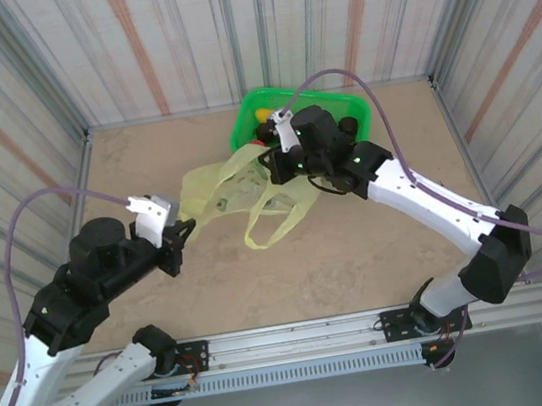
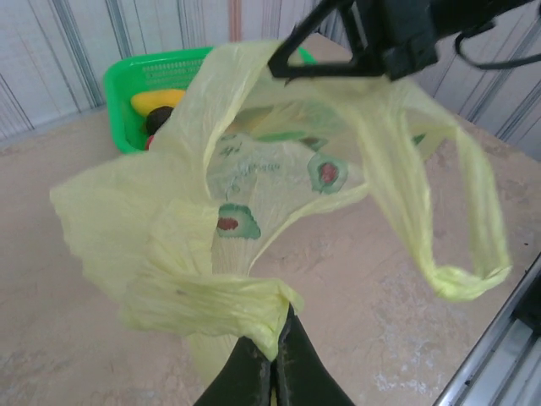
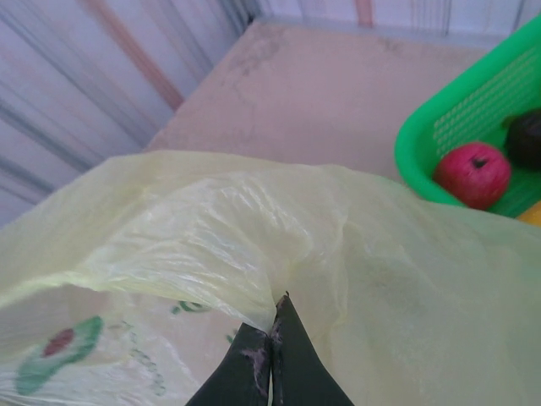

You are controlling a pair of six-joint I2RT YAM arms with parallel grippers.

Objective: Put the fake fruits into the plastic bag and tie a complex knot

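Our left claw (image 2: 276, 355) and right claw (image 3: 271, 342) each pinch tight on the plastic bag (image 1: 217, 188), spreading its mouth for the fake fruits (image 3: 472, 173).

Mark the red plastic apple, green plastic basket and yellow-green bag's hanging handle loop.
Red plastic apple (image 3: 472, 174): right wrist view, its middle.
Green plastic basket (image 3: 418, 144): right wrist view, corner wall.
Yellow-green bag's hanging handle loop (image 2: 461, 283): left wrist view, bottom bend.

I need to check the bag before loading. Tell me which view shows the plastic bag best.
Left wrist: the plastic bag hangs spread open, avocado print and a handle loop clear. Top external shows it small, partly under the right arm. Right wrist gives a close patch of film.
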